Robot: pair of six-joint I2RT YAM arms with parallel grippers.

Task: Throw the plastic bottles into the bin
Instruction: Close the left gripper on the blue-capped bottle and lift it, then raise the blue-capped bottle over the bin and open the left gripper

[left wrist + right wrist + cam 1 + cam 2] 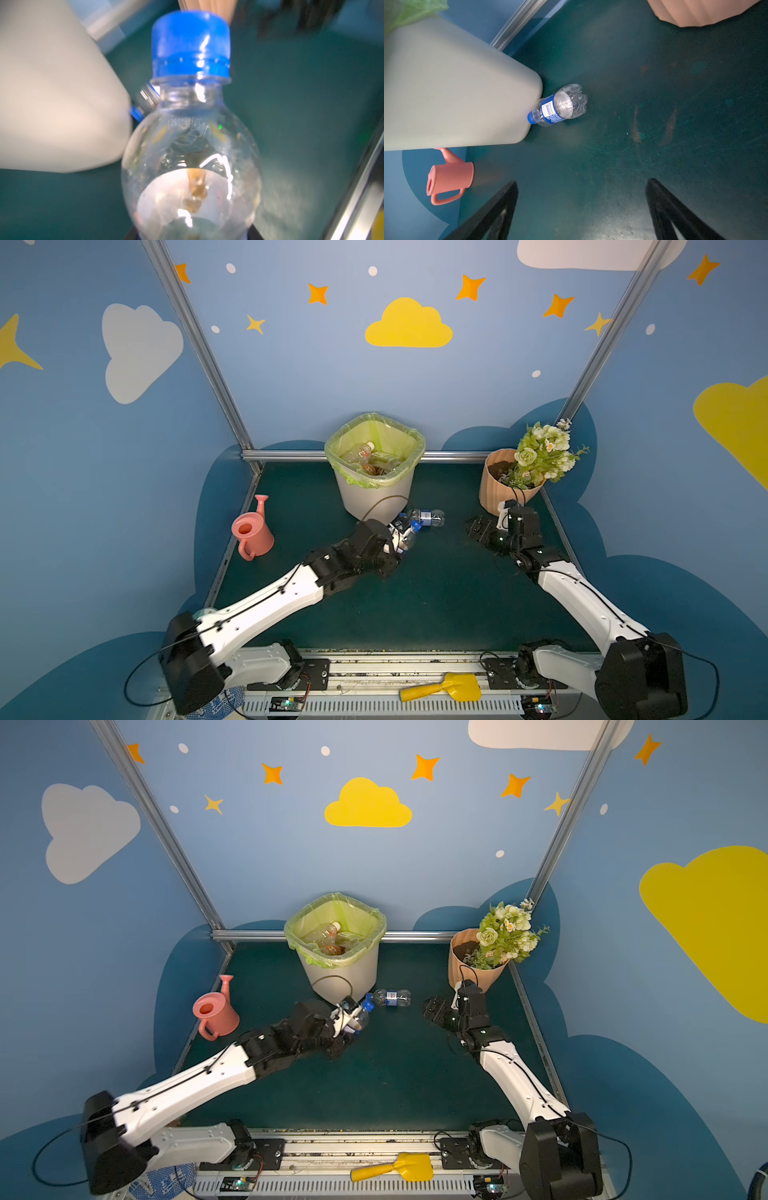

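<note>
Edges: the dark green mat [436, 593] is bounded by aluminium rails [453, 455] at the back and both sides, with blue walls beyond.
Open room: bare mat is seen between the two arms, and between the bin [376, 497] and the ribbed flowerpot [496, 489].
Bin: it is stood at the middle back, and a yellow-green bag [332, 448] is folded over its rim.
Bin contents: several bottles in the bin [362, 452] are seen lying, one with a white cap.
Flowerpot: soil and pale flowers [544, 450] are held in it.
Watering can [251, 533]: it is stood upright at the left edge, well apart from the bin.
Left gripper [400, 537]: it is clenched on the clear blue-capped bottle [191, 162], just in front of the bin's base.
Right gripper [582, 182]: its fingers are spread wide with only mat between them, near the flowerpot.
Blue-labelled bottle [560, 108]: it is laid on its side on the mat, cap end at the bin's lower corner.
Writing: a barcode is shown on the blue label, but the print cannot be read. The code on the held bottle's shoulder is blurred.
</note>
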